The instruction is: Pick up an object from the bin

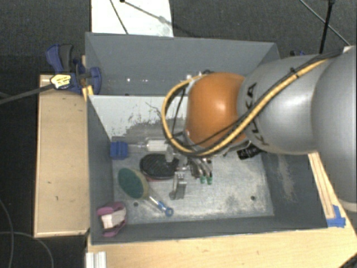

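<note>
While the pincer [179, 187] hangs over the scuffed grey bin [240, 197], grip unclear, a black oval [156, 165] at its ten o'clock lies nine-to-three.

single camera above grey bin [234, 197], looking down at slight slant; whole bin in frame; arm [301, 110] enters right.

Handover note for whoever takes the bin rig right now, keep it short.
Gripper: low over the middle of the bin, just right of the black oval thing; open or shut unclear.
Things: blue block by the left wall, green oval pad nearer the camera, small blue-tipped piece beside it, pink-and-white thing in the near-left corner.
Done: arm is down in the bin.
Left: grasp and lift one thing; all appear to lie on the floor.
</note>
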{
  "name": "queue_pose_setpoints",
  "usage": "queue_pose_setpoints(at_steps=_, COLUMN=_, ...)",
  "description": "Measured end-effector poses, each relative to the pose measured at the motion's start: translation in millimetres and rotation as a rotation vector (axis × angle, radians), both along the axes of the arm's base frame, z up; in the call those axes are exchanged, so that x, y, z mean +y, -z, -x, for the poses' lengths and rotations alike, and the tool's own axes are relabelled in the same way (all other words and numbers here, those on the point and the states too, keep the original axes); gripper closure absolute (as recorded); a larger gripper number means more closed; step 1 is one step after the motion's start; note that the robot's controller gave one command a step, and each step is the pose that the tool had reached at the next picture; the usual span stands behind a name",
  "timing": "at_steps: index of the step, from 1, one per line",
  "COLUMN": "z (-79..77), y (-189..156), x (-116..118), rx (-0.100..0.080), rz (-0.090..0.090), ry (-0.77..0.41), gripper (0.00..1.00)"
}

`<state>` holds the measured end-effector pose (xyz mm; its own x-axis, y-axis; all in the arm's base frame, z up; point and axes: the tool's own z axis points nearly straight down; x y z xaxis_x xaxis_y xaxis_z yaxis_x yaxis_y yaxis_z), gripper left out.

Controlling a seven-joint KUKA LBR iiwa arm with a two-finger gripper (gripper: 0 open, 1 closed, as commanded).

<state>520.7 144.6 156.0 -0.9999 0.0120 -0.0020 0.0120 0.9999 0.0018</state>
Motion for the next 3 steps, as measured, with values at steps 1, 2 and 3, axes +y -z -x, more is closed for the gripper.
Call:
queue_pose_setpoints(at_steps=1, z=-53.9, y=87, x=-10, rx=-0.005, rz=0.0, ry=-0.074, gripper=0.0)
queue_pose_setpoints(at_steps=2, z=-51.7, y=85, x=-10, rx=0.0, rz=0.0, ry=-0.071, gripper=1.0)
queue_pose_setpoints(at_steps=3, z=-46.3, y=-133, x=-8, rx=-0.009, rz=-0.001, ry=-0.058, gripper=1.0)
